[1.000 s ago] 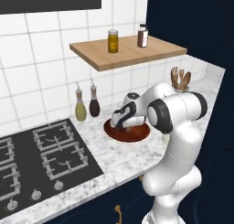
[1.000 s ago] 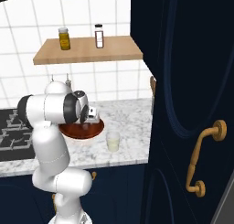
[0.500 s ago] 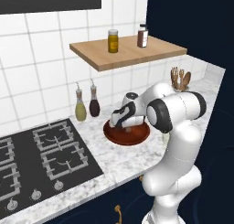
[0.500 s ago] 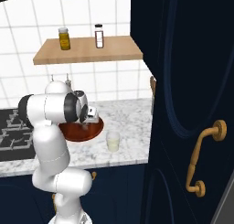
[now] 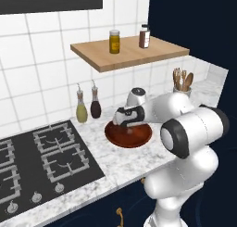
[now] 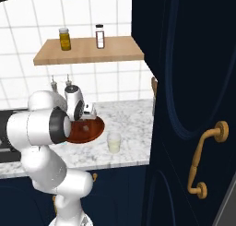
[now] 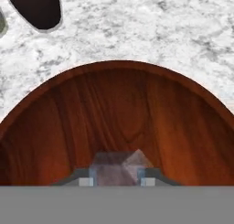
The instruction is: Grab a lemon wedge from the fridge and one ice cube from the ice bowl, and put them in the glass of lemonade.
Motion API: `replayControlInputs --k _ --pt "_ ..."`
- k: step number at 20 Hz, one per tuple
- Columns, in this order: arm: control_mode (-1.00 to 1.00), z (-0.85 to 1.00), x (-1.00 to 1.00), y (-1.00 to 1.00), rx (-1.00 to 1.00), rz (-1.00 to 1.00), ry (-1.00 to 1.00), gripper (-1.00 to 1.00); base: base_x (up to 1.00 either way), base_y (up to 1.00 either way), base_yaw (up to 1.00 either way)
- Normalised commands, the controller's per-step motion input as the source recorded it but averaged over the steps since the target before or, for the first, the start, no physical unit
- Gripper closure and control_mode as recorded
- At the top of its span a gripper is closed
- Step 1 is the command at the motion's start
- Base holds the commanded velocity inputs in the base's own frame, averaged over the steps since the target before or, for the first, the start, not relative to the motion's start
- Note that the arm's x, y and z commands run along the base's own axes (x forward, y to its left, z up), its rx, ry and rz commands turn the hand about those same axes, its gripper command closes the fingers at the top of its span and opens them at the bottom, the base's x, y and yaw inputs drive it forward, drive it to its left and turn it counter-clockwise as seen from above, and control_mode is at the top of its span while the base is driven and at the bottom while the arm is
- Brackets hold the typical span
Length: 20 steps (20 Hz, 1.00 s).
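Observation:
The ice bowl is a wide reddish-brown dish on the marble counter. My gripper reaches down into it. In the hand view a clear ice cube is held just off the bowl's wooden floor, and the gripper is shut on it, one tip against each side. The glass of lemonade stands on the counter just right of the bowl, near the front edge. The lemon wedge and the fridge are out of view.
Two oil bottles stand behind the bowl by the tiled wall. A black stove lies to the left. A wooden shelf with two jars hangs overhead. A tall navy cabinet rises at the right.
The hand has stayed over the bowl, rising only slightly from its floor. The bowl has shifted slightly toward the front, and the glass has not moved.

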Motion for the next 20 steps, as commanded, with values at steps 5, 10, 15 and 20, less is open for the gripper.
replayControlInputs --k 5,10,15,20 --pt "-1.00 0.80 -0.89 -0.58 -0.09 -0.09 0.03 1.00 0.00 0.00 0.00" --pt "-1.00 0.74 -0.72 -0.73 -0.16 -0.18 0.07 1.00 0.00 0.00 0.00" --pt "-1.00 0.23 -0.39 -0.86 -0.21 -0.13 0.12 1.00 0.00 0.00 0.00" --pt "-1.00 0.00 -0.22 -0.42 -0.25 -0.07 0.20 1.00 0.00 0.00 0.00"
